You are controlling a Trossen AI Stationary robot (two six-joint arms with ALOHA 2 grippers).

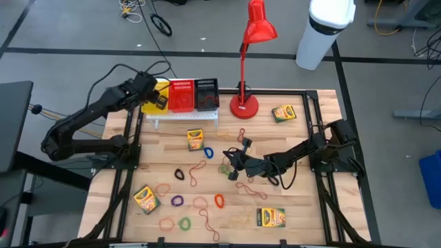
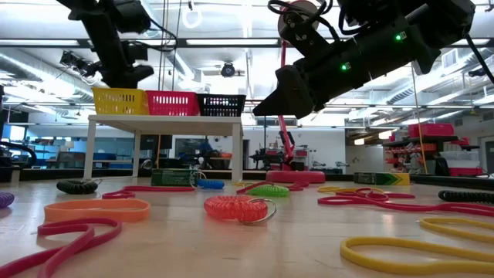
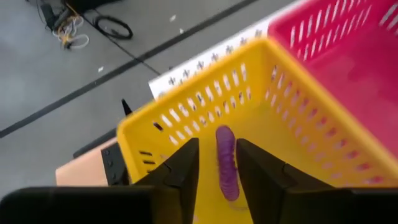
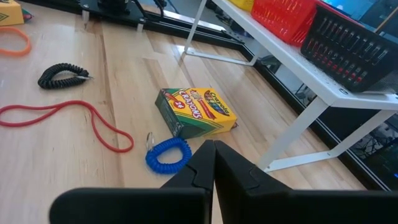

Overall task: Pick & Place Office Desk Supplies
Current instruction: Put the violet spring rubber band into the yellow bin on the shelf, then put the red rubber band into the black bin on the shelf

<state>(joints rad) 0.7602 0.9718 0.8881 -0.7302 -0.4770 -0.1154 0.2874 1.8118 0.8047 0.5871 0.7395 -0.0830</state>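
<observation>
My left gripper (image 1: 160,102) hangs over the yellow basket (image 3: 199,93) on the white rack, fingers open. A purple coil band (image 3: 227,163) shows in the gap between them, against the basket's inside. My right gripper (image 1: 229,168) is shut and empty, above the middle of the table, pointing at a crayon box (image 4: 198,111) and a blue coil (image 4: 168,155) that lie flat on the wood. More crayon boxes (image 1: 146,198) (image 1: 271,218) (image 1: 283,113) and several coloured bands lie scattered on the table. My left gripper has one finger (image 3: 186,171) on each side of the purple coil, coming from above and slanting down into the basket. I cannot tell whether either finger touches the coil.
A red basket (image 1: 181,95) and a black basket (image 1: 207,94) stand beside the yellow one on the white rack (image 1: 182,117) at the table's far side. The red lamp (image 1: 244,105) stands to the rack's right. A black coil (image 4: 61,76) and a red band (image 4: 74,115) lie near the crayon box.
</observation>
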